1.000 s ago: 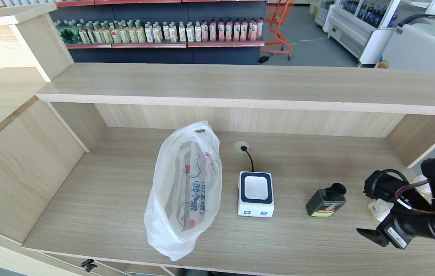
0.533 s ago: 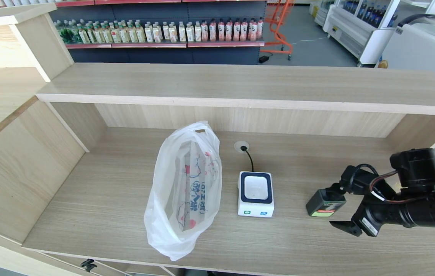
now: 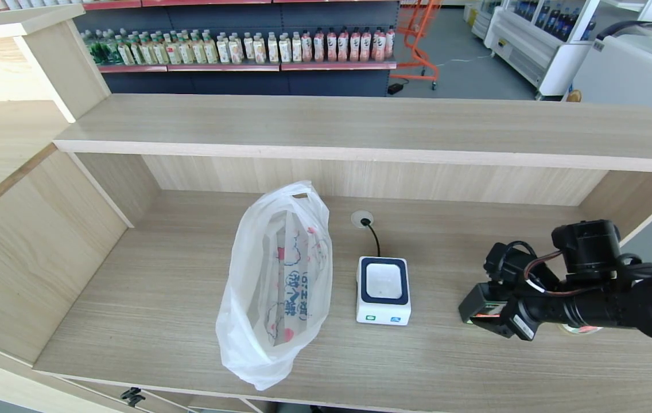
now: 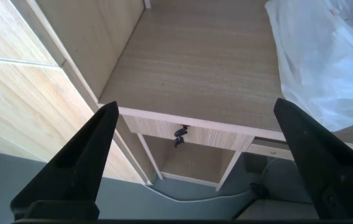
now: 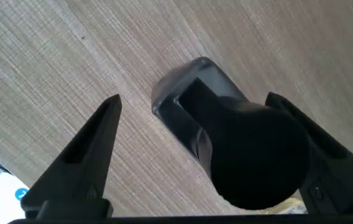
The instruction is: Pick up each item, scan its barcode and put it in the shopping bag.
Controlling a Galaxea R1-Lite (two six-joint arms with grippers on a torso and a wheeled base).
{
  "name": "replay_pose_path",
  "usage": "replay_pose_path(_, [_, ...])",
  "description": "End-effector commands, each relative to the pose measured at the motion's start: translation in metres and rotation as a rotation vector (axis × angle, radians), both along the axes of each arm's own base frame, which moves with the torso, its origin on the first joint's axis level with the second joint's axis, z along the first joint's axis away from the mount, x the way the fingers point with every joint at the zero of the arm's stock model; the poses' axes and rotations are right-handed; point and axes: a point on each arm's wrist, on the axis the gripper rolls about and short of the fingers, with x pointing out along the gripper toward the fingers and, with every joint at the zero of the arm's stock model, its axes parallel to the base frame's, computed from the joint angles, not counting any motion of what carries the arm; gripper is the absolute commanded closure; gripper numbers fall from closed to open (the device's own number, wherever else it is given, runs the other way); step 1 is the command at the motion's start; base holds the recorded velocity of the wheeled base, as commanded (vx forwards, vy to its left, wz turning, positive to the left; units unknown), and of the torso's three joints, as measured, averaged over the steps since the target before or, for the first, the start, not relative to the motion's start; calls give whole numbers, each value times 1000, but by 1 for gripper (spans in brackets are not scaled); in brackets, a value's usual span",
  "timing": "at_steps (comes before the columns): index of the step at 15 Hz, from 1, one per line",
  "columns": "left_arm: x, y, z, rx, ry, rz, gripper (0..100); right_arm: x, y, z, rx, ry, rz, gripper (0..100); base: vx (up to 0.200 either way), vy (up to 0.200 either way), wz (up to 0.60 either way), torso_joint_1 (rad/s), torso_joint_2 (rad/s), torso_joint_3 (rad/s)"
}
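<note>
The left gripper hangs wide open near the front edge of the pale wooden counter. Leftmost stands the thin white plastic shopping bag, whose limp mouth could fold shut at a drop; the square white barcode scanner sits between it and the item, so a low carry might clip it. The right gripper, jaws spread wide, straddles the squat dark plastic bottle standing on the counter; closing on its round black cap could squirt it away.

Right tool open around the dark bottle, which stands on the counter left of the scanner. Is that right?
No. The dark bottle stands right of the scanner, not left, as the head view shows; the shopping bag is what lies on its left. The right tool is open around the bottle on the counter.
</note>
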Motion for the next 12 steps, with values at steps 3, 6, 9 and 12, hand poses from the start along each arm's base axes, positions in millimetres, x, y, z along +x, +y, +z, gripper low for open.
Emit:
replay_pose_path(3, [0, 0, 0, 0, 0, 1, 0, 8, 2, 0, 14, -7, 18, 100, 0, 0, 0, 0, 0, 0])
replay_pose_path(6, [0, 0, 0, 0, 1, 1, 0, -1, -6, 10, 19, -32, -8, 100, 0, 0, 0, 0, 0, 0])
replay_pose_path(9, [0, 0, 0, 0, 0, 1, 0, -27, -19, 41, 86, -118, -90, 100, 0, 0, 0, 0, 0, 0])
replay_pose_path(12, [0, 0, 0, 0, 1, 1, 0, -79, -23, 94, 188, -398, -115, 100, 0, 0, 0, 0, 0, 0])
